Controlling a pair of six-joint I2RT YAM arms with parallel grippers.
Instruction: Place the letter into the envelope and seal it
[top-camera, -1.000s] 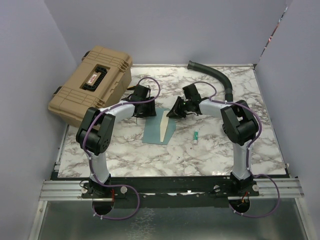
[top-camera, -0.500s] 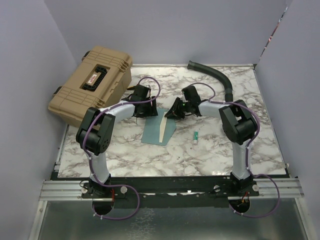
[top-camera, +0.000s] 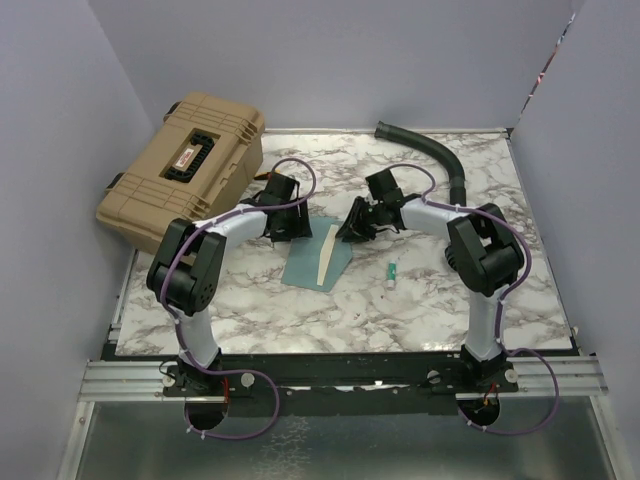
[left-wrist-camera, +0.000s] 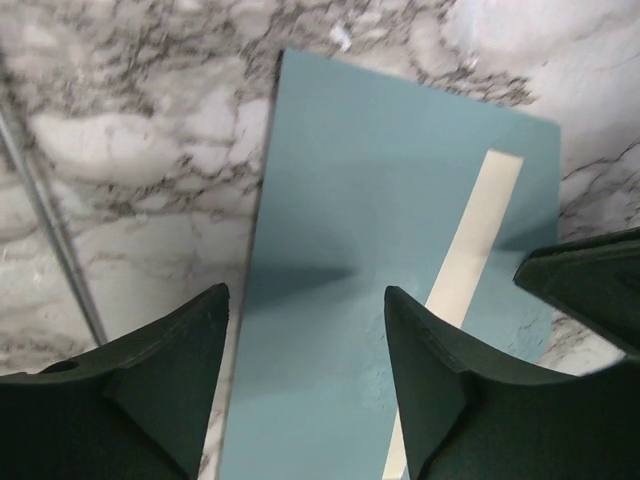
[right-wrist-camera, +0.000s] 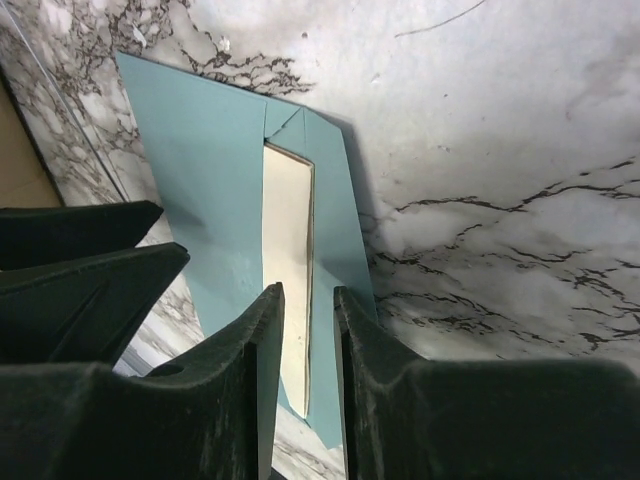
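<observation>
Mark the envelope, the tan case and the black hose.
envelope (top-camera: 303, 266): top external view, teal face left of the cream strip.
tan case (top-camera: 150, 195): top external view, ribbed top face.
black hose (top-camera: 443, 156): top external view, mid-bend.

Likely a robotics lab test cell: I work at a marble-patterned table (top-camera: 420, 310) boxed in by plain lavender panels (top-camera: 320, 60), my left arm (top-camera: 190, 270) and right arm (top-camera: 480, 250) bolted to an aluminium rail (top-camera: 130, 378), a tan equipment case (top-camera: 185, 165) alongside.

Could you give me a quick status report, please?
Left end effector open above envelope. Right end effector narrowly parted over its pale strip. Envelope on table. Small green item lies apart.
</observation>
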